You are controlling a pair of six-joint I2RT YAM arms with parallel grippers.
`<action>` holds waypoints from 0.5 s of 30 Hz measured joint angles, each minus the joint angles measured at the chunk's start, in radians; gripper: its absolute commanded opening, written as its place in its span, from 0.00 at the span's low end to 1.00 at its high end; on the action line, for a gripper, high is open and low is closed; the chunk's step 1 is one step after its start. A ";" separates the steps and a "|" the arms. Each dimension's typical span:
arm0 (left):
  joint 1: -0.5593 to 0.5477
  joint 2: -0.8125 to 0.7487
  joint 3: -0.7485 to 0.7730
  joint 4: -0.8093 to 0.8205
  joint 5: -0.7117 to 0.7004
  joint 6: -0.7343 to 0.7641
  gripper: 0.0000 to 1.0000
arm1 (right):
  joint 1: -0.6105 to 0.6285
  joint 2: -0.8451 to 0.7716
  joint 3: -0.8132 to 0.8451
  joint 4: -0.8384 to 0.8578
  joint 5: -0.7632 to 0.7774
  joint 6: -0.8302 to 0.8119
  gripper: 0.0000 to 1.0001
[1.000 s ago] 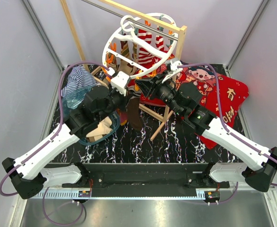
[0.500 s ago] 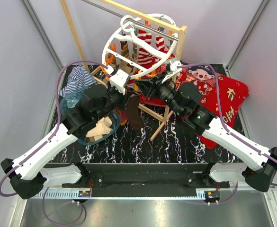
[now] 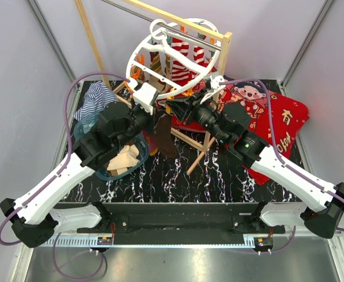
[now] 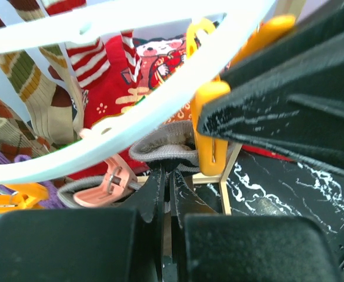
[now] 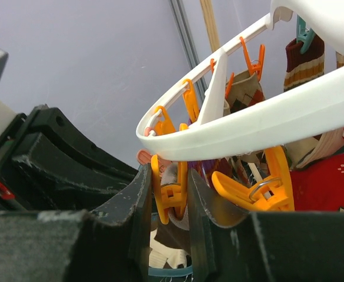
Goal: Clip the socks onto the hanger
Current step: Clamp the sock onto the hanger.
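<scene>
Black marbled tabletop [image 3: 177,182] lies nearest. On its left part a teal basket [image 3: 116,175] holds beige socks [image 3: 124,160] that are not yet hung.

Just past the basket, both arms meet under the near rim of the round white hanger [image 5: 266,120]. The left gripper [image 4: 164,179] has its fingers pressed flat together. It appears to pinch the ribbed cuff of a brown sock [image 3: 164,138], whose leg dangles below it toward the table. In the left wrist view that cuff sits just beside an orange clip [image 5: 167,197], a little below the ring. The right gripper [image 5: 169,170] pinches this clip, one jaw on each side of it. Whether the squeeze has opened the clip's mouth cannot be told from here.

The step in hand looks like the clipping itself, with one arm working the clip and the other offering the sock. The next move probably calls for lifting the cuff a touch and sliding it sideways into the clip's mouth. The right jaws should let go only once fabric is between the clip's teeth, and the left should hold until the clip bites.

Farther back, a red-white striped sock [image 3: 180,67] and patterned ones already hang from the ring. Behind them stands the wooden frame [image 3: 88,36]. A red cartoon-print blanket [image 3: 277,126] lies off to the right.
</scene>
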 measured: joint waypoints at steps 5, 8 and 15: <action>0.011 0.000 0.032 0.001 0.012 -0.023 0.00 | 0.000 0.000 0.000 0.007 -0.006 0.000 0.01; 0.013 0.000 0.035 0.002 0.021 -0.033 0.00 | 0.000 0.000 0.000 0.011 -0.016 -0.002 0.17; 0.018 0.000 0.031 0.005 0.034 -0.056 0.01 | 0.000 0.000 -0.012 0.027 -0.031 -0.010 0.46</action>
